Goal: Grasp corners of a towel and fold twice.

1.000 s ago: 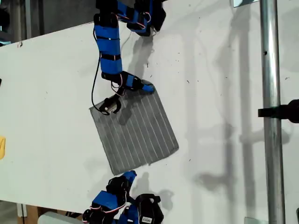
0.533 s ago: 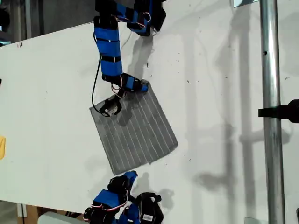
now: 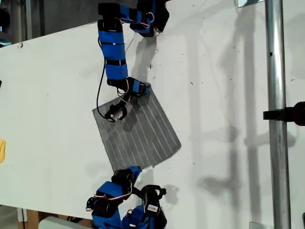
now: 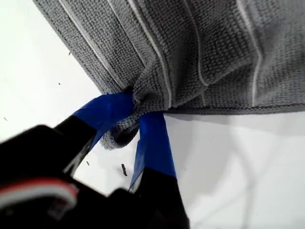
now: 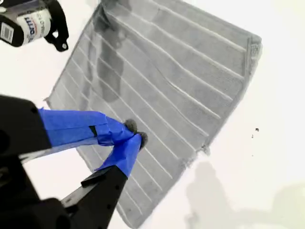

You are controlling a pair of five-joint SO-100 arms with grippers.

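Observation:
The grey striped towel lies flat and skewed on the white table. My first gripper, on the arm coming from the exterior view's top, sits at the towel's uppermost corner. In the first wrist view, my first gripper is shut on that corner, and the towel bunches above its blue fingers. My second gripper, coming from the exterior view's bottom, hovers at the towel's lower edge. In the second wrist view, my second gripper has its tips together over the towel, with no cloth visibly pinched.
A vertical metal pole with a black clamp stands at the exterior view's right. A small yellow object shows at that view's left edge. The first arm's wrist camera hangs over the towel's left part.
The first gripper has pulled the towel's upper corner slightly inward, and the towel has shifted a little. The second arm has risen from the exterior view's bottom toward the towel's lower edge.

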